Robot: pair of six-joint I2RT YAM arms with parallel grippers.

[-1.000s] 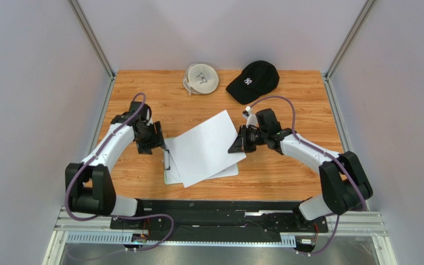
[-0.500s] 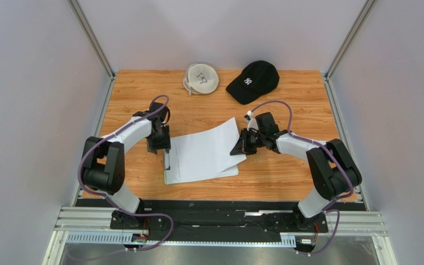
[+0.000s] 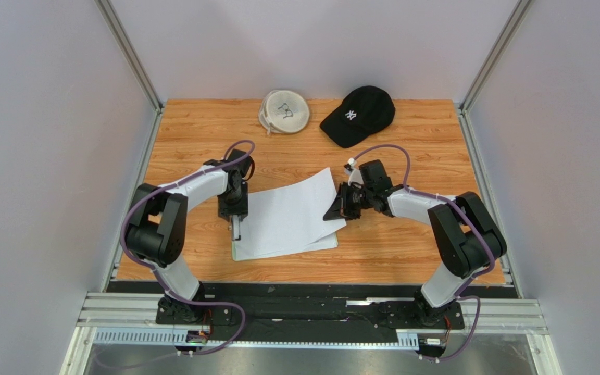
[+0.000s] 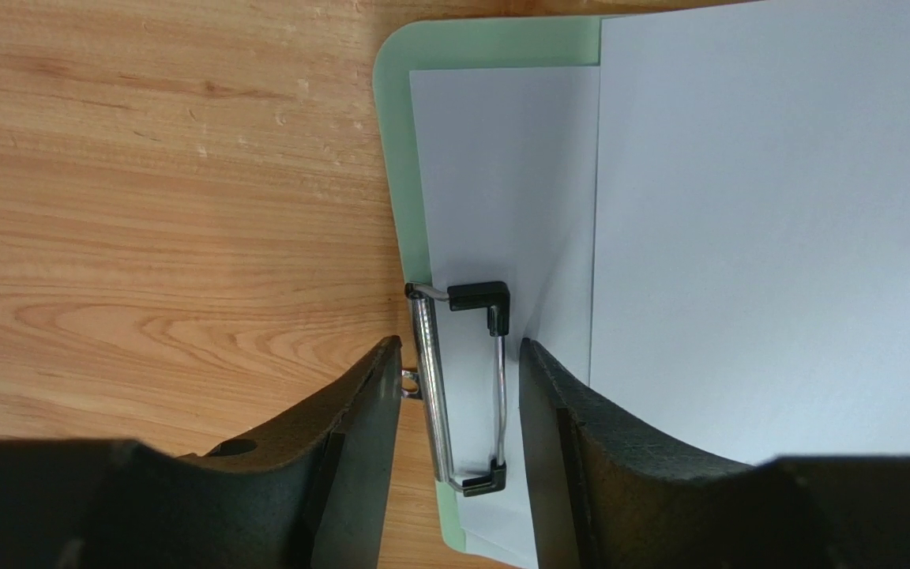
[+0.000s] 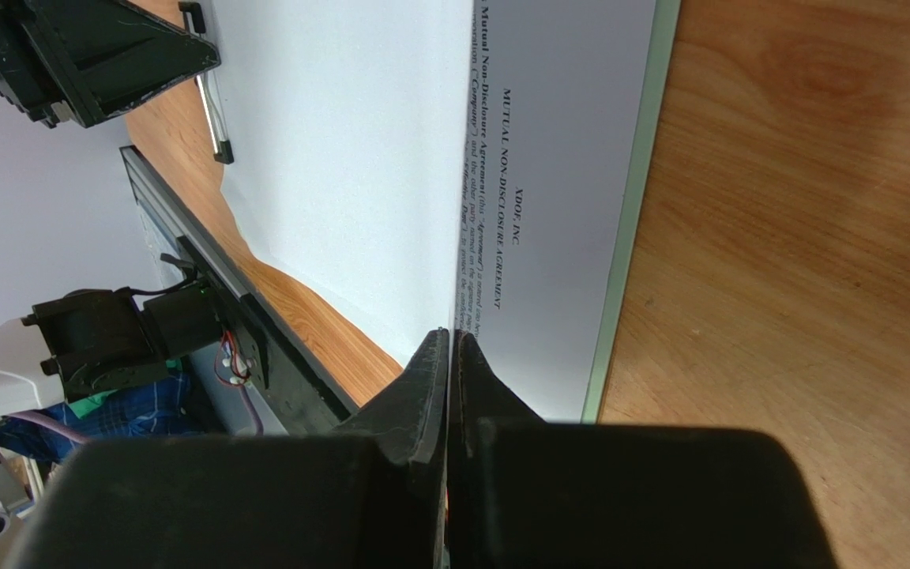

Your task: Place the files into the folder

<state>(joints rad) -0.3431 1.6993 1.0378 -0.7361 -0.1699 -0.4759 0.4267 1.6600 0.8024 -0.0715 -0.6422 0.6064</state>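
Wood surface [image 3: 201, 133] carries all items. L arm [image 3: 193, 183]: elbow folded back, forearm angled inward, wrist pitched down over folder's clip end. R arm [image 3: 424, 205]: low, reaching toward centre, wrist rolled sideways. Folder [image 4: 391, 178] lies flat, centre of surface. Files [image 3: 287, 215] lie on it, skewed, with top sheet's R edge raised. R tool [image 5: 450, 344] is clamped on that edge. L tool [image 4: 457, 356] has jaws apart, straddling clip [image 4: 460, 379]: one finger at hinge bar, narrow gap at the other.
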